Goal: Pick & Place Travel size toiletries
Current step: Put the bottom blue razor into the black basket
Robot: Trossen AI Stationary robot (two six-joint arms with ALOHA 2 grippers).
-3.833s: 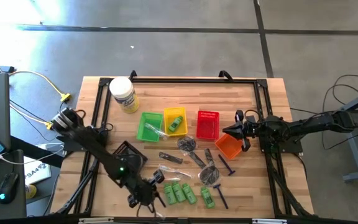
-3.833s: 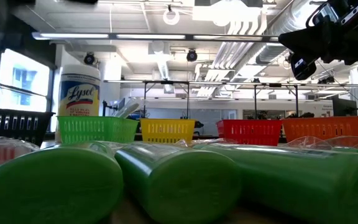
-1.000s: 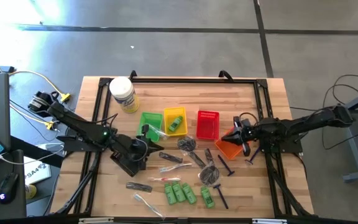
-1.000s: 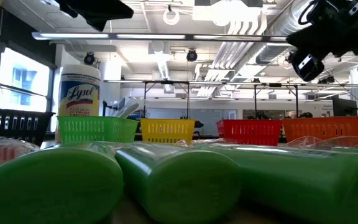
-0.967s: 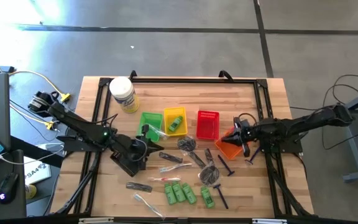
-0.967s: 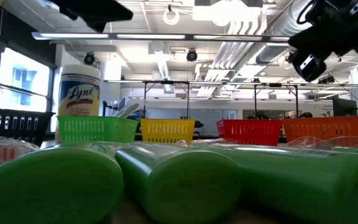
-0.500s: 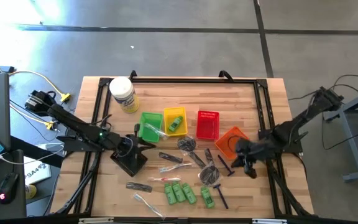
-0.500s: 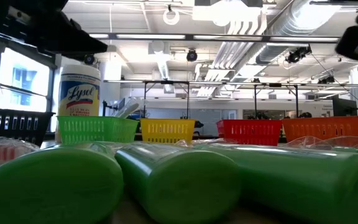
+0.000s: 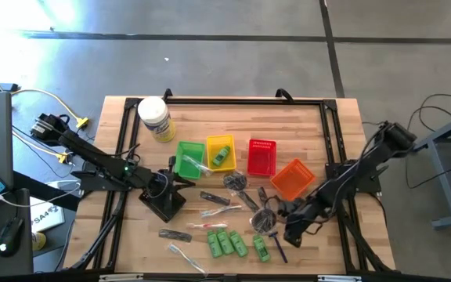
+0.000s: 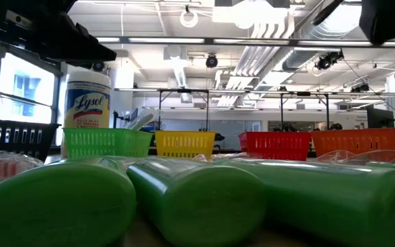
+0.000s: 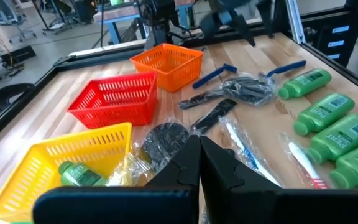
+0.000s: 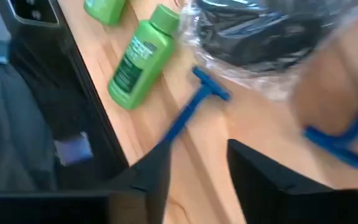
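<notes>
Travel size toiletries: most lie loose on the wood in the lower middle of the high frame. A row of green bottles sits near the front edge, one more green bottle just right of them, a blue razor beside it, and bagged dark pieces just above. One green bottle already lies in the yellow basket; the green basket, red basket and orange basket line up across the centre.

Right gripper is low over the lower-right cluster, fingers spread apart, nothing between them. Its wrist view puts the blue razor and the lone green bottle right ahead of the fingers.

Left gripper hangs at the green basket's lower edge, fingers pressed together and empty as far as I can see.

Step, my read: right arm is on approach for a pick, likely the razor or that bottle. Next move needs a descent with the fingers straddling the thin handle squarely. The razor lies flat, so it could skid or pivot, and the crinkly bag nearby could get snagged.
</notes>
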